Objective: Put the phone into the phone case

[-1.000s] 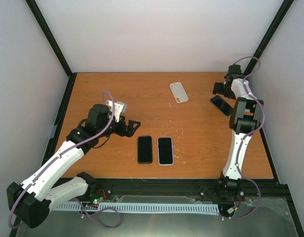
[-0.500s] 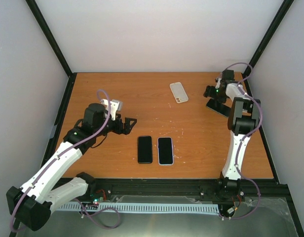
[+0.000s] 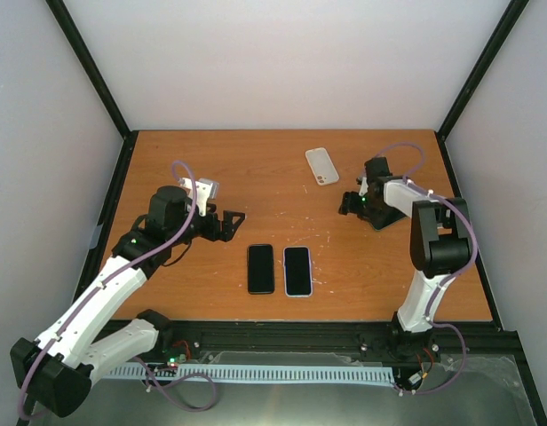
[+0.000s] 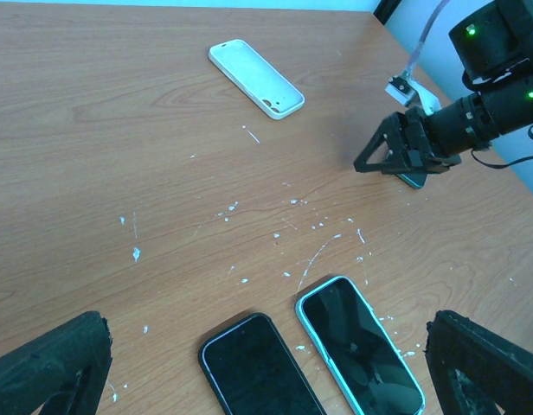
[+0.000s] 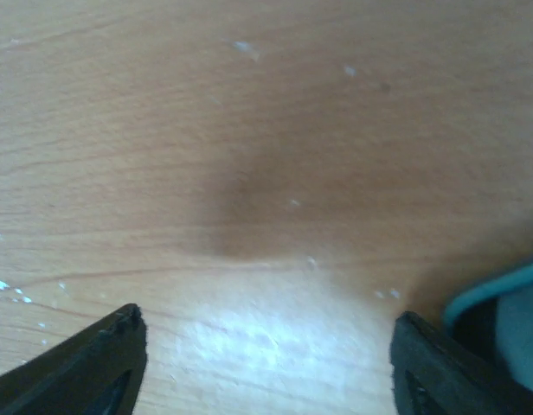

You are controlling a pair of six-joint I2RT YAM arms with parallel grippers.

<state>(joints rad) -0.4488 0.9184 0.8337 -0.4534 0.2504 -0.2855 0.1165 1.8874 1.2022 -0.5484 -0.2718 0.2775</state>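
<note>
Your right hand hangs low over the worktop, fingers spread and pinching nothing. The teal-edged phone lies at the wrist frame's lower right, outside the fingers. Centre it between them before closing. The phone case lies upper centre. The left hand is spread wide.

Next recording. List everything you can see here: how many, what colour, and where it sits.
table: one, orange-brown wood with white flecks, under everything
phone case: one, white, lying flat at far centre
black phone: one, black rim, near front edge, left of the pair
pale-rimmed phone: one, dark screen, just right of the black phone
third phone: one, teal edge, right side, mostly hidden beneath the right gripper
left gripper: one, black, open, left of the phone pair
right gripper: one, black, open, low over the table
</note>
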